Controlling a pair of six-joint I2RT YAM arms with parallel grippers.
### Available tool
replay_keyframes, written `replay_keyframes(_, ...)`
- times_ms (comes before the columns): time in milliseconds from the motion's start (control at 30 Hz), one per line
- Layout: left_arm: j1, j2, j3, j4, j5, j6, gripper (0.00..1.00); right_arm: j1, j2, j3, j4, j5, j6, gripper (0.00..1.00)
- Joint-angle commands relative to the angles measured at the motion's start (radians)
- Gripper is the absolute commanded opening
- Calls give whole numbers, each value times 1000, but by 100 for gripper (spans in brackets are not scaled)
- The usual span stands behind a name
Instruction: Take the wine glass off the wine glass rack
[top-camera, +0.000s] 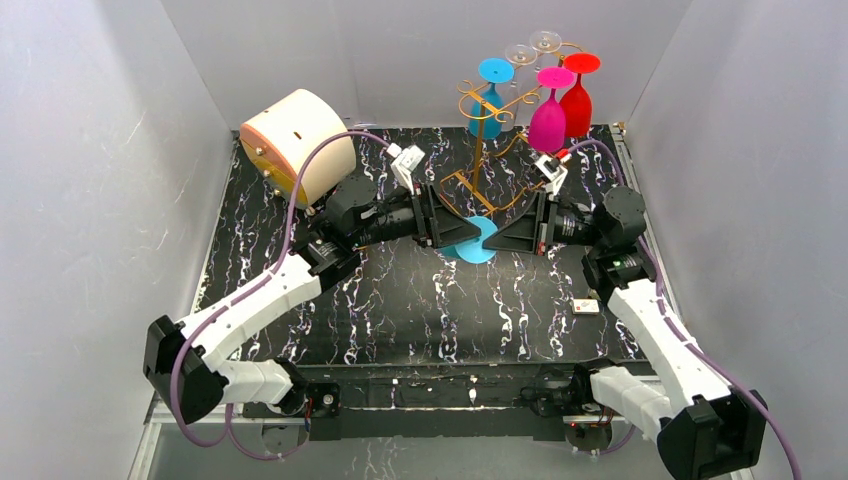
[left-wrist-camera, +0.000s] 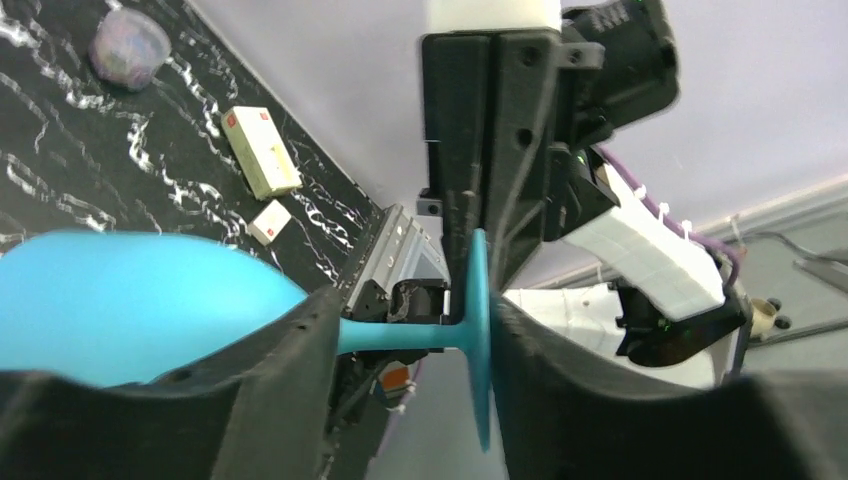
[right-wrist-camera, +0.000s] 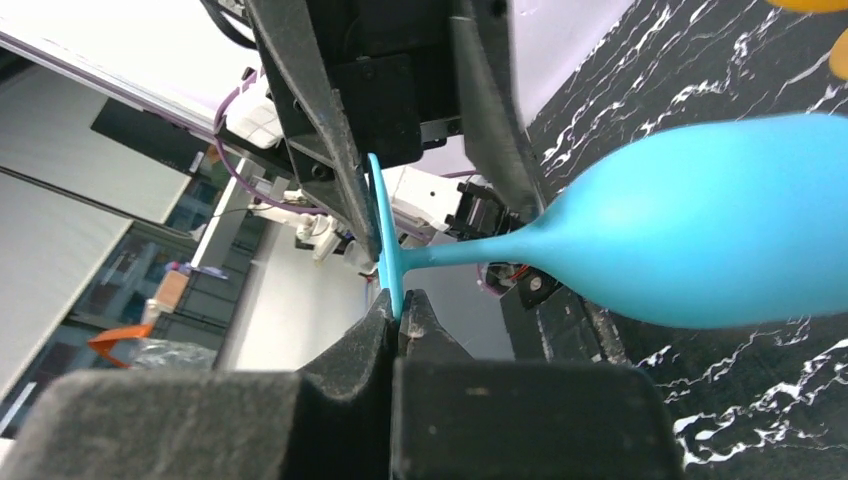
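Fingertips of my right claw (right-wrist-camera: 400, 315) are pressed together on the lower rim of the foot of the opaque turquoise wine glass (right-wrist-camera: 700, 230), so that claw is clamped on it. Just past those tips the thin disc foot stands on edge. From there the stem runs off sideways and the bowl swells out to the claw's right, above the black white-veined table (right-wrist-camera: 760, 420). Facing me across the foot is my left claw (left-wrist-camera: 418, 305), its jaws apart on either side of the disc. One pad sits close against the foot, possibly touching, though the view is too tight to say. Further beyond both claws stands the tall gold wire wine glass rack (top-camera: 478, 160), and the glass is well clear of its hooks. I judge the glass light, stiff and smooth. A rim pinch could let it swing, so the stem near the foot looks the surer hold, and I'd treat it as breakable.
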Motion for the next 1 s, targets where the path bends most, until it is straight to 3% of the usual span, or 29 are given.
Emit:
replay_keyframes(0,-3,-70,79,-265,-112,132,62,8,-64,7,-25,14,-139,1)
replay_keyframes(67,-3,-96,71,-327,-181,151,76,9,-66,1,-44,8,-174,1)
replay_keyframes(233,-2,-195,-8,-325,-308,113,98,12,-71,-41,-102,-33,-263,1)
replay_keyframes(333,0,-215,22,-425,-421,139,98,25,-83,-68,-122,-21,-334,1)
replay_keyframes(400,1,-188,101,-587,-541,150,98,48,-108,-87,-117,-12,-430,1)
replay_keyframes(467,3,-154,167,-788,-650,164,98,78,-152,-105,-166,29,-589,1)
replay_keyframes(533,9,-150,185,-848,-699,170,98,105,-192,-119,-220,73,-761,1)
replay_keyframes(600,29,-158,182,-850,-694,172,98,119,-209,-123,-261,87,-892,1)
replay_keyframes(700,116,-121,216,-921,-602,233,98,127,-194,-113,-328,-32,-1086,1)
replay_keyframes(800,261,-67,257,-1034,-504,292,98,138,-185,-111,-374,-11,-1147,1)
replay_keyframes(967,337,-105,227,-935,-289,302,98,153,-203,-120,-453,-21,-1328,1)
